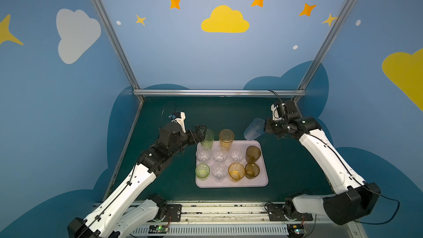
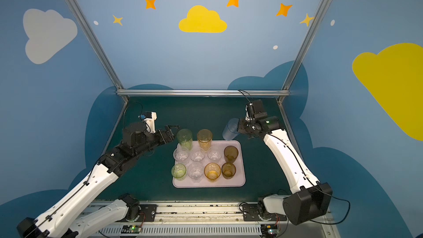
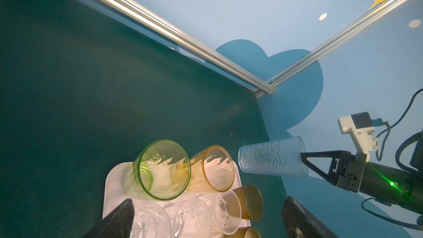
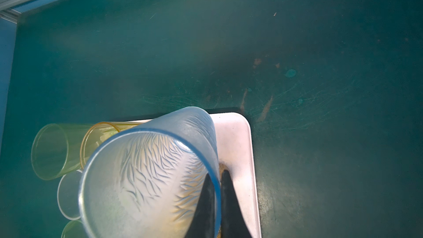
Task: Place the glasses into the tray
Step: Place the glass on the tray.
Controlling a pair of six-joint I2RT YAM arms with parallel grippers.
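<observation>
The pale blue glass [image 1: 253,129] is not in the tray. It hangs in the air, strongly tilted, just beyond the far right corner of the tray [image 1: 231,185]. The right end effector [image 3: 302,157] is clenched on its rim, with one of the fingers [image 4: 232,204] outside the wall and one inside. The bottom of this glass points toward the tall amber glass [image 1: 226,138].

The tray lies flat in the middle of the bench [image 1: 286,168] and holds ten glasses, all upright.
- **Far row:** the tall green glass [image 1: 207,138] and the tall amber glass stand here. The far right corner beside them is bare.
- **Middle row:** three clear glasses [image 1: 219,154] and a brown glass [image 1: 253,154]. The brown glass stands directly in front of the bare corner.
- **Near row:** a short green glass [image 1: 202,170], a fourth clear glass [image 1: 219,171], a short amber glass [image 1: 236,171] and a second brown glass [image 1: 252,170].

The left end effector [image 2: 172,131] is released. Its fingers are spread wide and hold nothing, just beside the tall green glass at the far left corner of the tray.

The bench is open behind the tray, up to the aluminium frame [image 1: 217,92], and also to the right of the tray.
</observation>
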